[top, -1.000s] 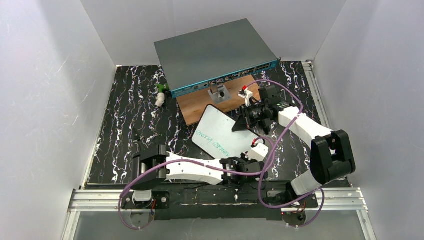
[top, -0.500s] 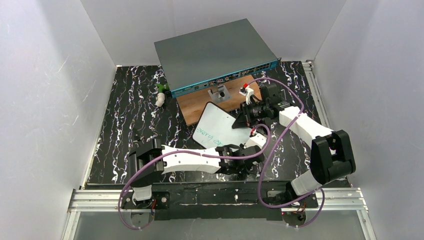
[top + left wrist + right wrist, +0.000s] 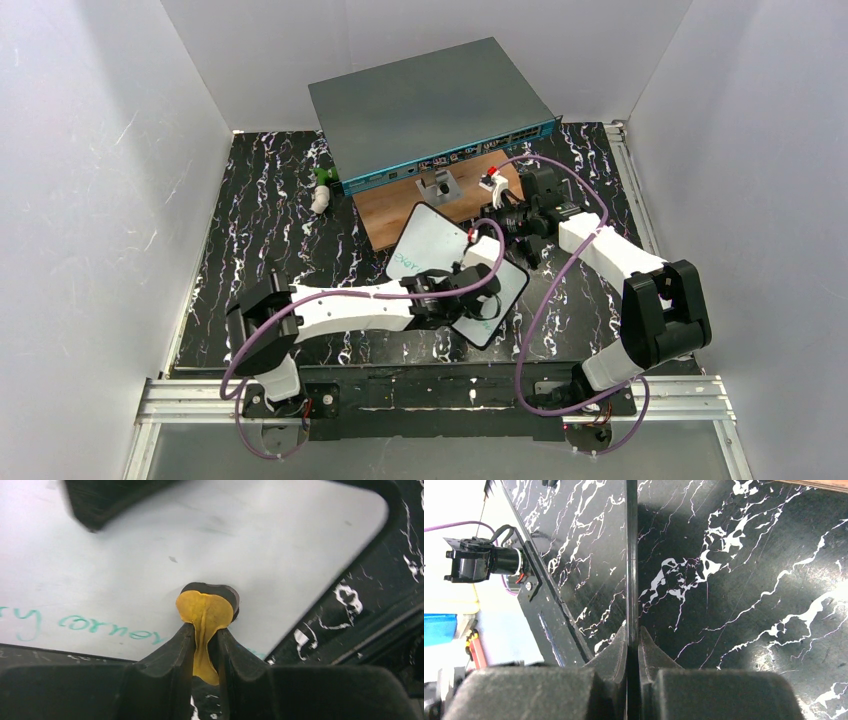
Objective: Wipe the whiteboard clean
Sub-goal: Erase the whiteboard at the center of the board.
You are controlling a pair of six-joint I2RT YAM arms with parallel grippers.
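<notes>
Whiteboard (image 3: 432, 238) sits tilted over the black marbled counter (image 3: 260, 220), its thin edge clamped between the closed fingers of the right pincer (image 3: 632, 636), apparently to keep the face steady and reachable. Left pincer (image 3: 205, 630) is pinched narrowly on a yellow wiping pad (image 3: 206, 611), which is pressed to the white face near the green writing (image 3: 107, 628) along one edge. No open container shows; the grey box (image 3: 420, 100) behind looks closed.

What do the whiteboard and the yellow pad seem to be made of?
The whiteboard is probably a smooth, glossy coated sheet with a thin dark rim; it shows soft reflections and green ink. The yellow pad looks like soft, matt cloth or foam, as it creases where pinched.
</notes>
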